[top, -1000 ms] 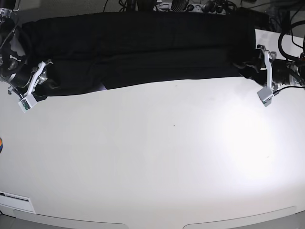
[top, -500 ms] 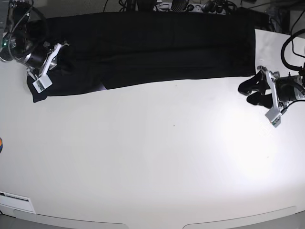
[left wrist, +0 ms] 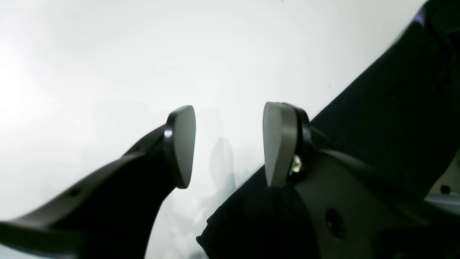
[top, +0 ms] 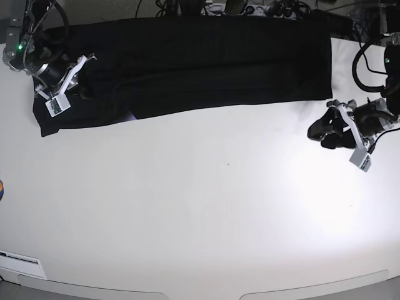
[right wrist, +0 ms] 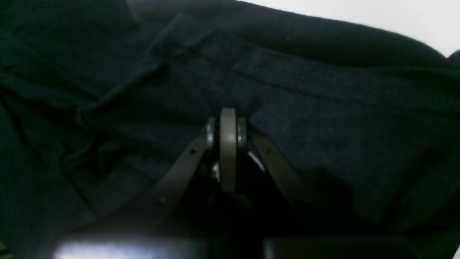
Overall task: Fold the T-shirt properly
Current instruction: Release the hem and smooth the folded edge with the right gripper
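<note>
The black T-shirt (top: 206,62) lies folded into a long band across the far side of the white table (top: 206,206), plain side up. A speck of purple print (top: 130,115) peeks out at its near edge. My right gripper (top: 78,90) rests over the shirt's left end. In the right wrist view its jaws are shut, and the gripper (right wrist: 228,115) has its tips against the dark cloth (right wrist: 323,108); no pinched fold shows. My left gripper (top: 320,134) hangs open over bare table just off the shirt's right end. In the left wrist view the gripper (left wrist: 230,108) holds nothing, with the shirt (left wrist: 388,100) beside it.
Cables and gear (top: 250,7) crowd the table's back edge behind the shirt. A white label (top: 19,261) sits at the front left corner and a small orange item (top: 1,187) at the left edge. Strong glare (top: 325,187) covers the right side.
The right gripper has moved from the shirt's near left corner up onto its left end and has shut. The left gripper has drawn back off the right end, still open.
</note>
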`<control>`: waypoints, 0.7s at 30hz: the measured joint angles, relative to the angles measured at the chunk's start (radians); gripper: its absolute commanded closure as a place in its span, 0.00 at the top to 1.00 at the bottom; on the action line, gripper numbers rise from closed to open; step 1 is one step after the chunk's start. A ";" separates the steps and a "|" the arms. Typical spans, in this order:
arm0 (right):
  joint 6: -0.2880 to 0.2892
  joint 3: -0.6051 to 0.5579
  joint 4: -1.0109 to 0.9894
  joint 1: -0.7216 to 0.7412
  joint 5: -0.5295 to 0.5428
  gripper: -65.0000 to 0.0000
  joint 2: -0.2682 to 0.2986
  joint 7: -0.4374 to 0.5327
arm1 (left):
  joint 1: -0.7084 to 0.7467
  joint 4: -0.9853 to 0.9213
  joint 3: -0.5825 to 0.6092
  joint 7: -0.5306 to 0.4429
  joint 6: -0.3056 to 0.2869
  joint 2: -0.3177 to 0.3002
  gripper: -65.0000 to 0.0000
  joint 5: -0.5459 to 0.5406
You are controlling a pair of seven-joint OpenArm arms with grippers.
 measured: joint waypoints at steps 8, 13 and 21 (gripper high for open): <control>-0.111 -0.183 0.010 0.058 -0.209 0.00 0.011 0.095 | 0.013 -0.001 -0.074 0.002 0.001 0.013 0.49 0.000; -0.261 -0.355 0.015 0.122 -0.433 0.00 0.011 0.156 | 0.013 -0.001 -0.097 0.004 0.026 0.012 0.49 0.000; -0.290 -0.425 -0.055 0.271 -0.443 0.00 0.008 0.099 | 0.014 -0.001 -0.100 0.015 0.026 0.013 0.49 0.000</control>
